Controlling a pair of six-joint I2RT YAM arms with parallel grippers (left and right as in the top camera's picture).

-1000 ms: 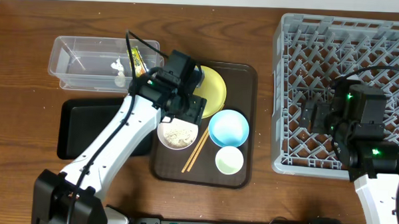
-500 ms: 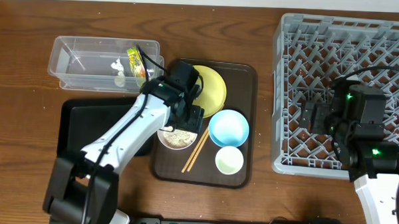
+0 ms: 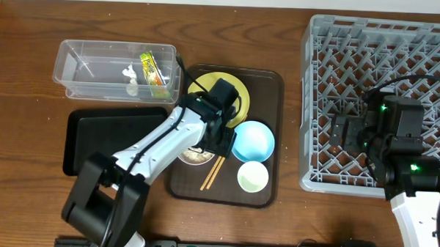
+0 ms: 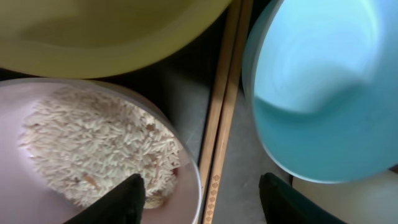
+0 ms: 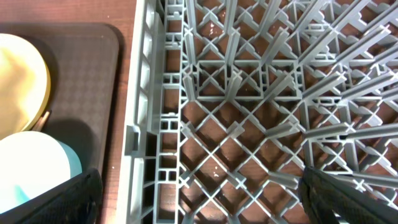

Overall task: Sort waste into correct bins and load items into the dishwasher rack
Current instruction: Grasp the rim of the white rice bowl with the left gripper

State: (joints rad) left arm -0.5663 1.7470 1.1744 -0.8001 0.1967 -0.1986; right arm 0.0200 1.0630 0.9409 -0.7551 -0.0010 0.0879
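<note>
Your left gripper (image 4: 200, 186) hangs low over the dark brown rectangular serving tray (image 3: 269, 85), its two fingers spread apart and holding nothing. One finger is above the whitish rice scraps (image 4: 93, 146) inside the round white bowl (image 4: 184, 148). The other is above the bare tray floor beside the round light blue bowl (image 4: 317, 81). Between them lie the rim of the white bowl and the pair of wooden chopsticks (image 4: 225, 106), which run just beside that rim and pass under the edge of the round pale yellow plate (image 4: 112, 31).

The green-and-orange snack wrapper (image 3: 154, 68) and the crumpled white tissue scrap (image 3: 131, 76) are already in the clear rectangular plastic tub (image 3: 90, 64). The rice is therefore the waste that remains, and I judge that the step in hand is a grasp at this bowl. Whether the target is the rim or the chopsticks, I cannot tell.

For the rim, you should lower and close carefully, because the chopsticks are so near that they may be pinched together with it. Then the bowl must be carried level to the shallow black rectangular tray (image 3: 102, 138).

Your right gripper (image 5: 199, 183) is also wide open and empty, over the large grey plastic pegged rack (image 5: 249, 93), which carries no dishes yet. The small pale green cup (image 3: 253, 176) waits on the serving tray.
</note>
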